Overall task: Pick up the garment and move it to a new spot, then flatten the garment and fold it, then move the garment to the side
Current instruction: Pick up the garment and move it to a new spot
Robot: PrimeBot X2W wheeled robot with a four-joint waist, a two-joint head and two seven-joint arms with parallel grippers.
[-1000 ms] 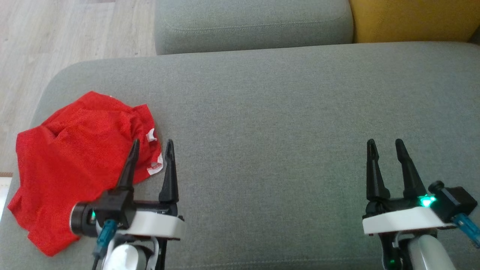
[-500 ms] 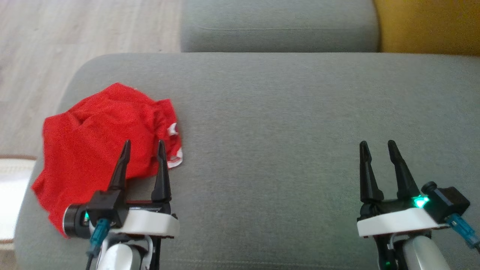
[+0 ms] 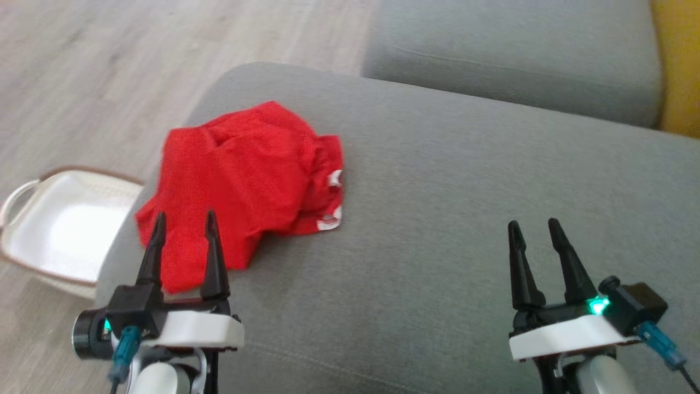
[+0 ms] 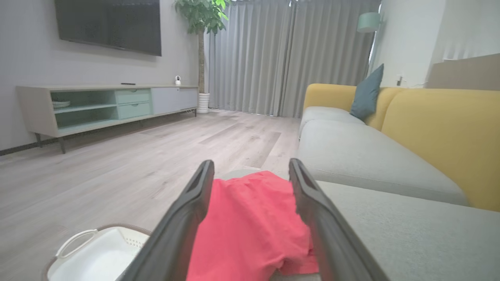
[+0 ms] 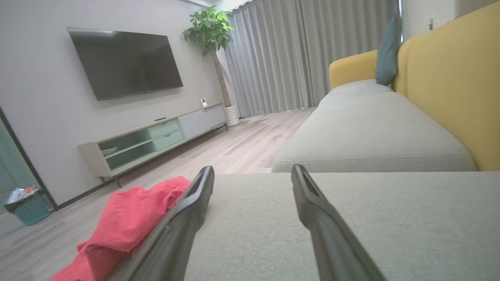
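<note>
Nearest us, the left gripper point(image 3: 185, 215) is released, its fingers spread with nothing between them. They point at the near edge of the garment point(image 3: 240, 175); we cannot tell whether the tips touch the cloth. The right gripper point(image 3: 533, 223) is likewise released, over bare grey upholstery well to the right of the garment. The garment, red mesh cloth, lies crumpled at the left end of the grey seat cushion point(image 3: 437, 219), close to its rounded corner. In the left wrist view it sits framed between that gripper's two fingers. White patches with red marks point(image 3: 331, 221) show at its right hem, too small for us to read. On the floor point(image 3: 109, 65) just left of the cushion stands a white basket point(image 3: 60, 230) with a brown rim and a loop handle. Its inside is washed out bright, so we cannot tell its contents. Beyond the cushion, across a narrow gap, is a second grey seat point(image 3: 508, 60) with a yellow backrest point(image 3: 678, 65) and, farther along, a teal pillow point(image 4: 367, 93). Across the room a small teal bin point(image 5: 29, 207) holds pale and reddish crumpled things. At the far wall we note a low cabinet point(image 4: 97, 105) with a dish on one open shelf, a dark television point(image 4: 109, 23) above it, a potted plant point(image 4: 201, 15) and grey curtains point(image 4: 289, 54).
</note>
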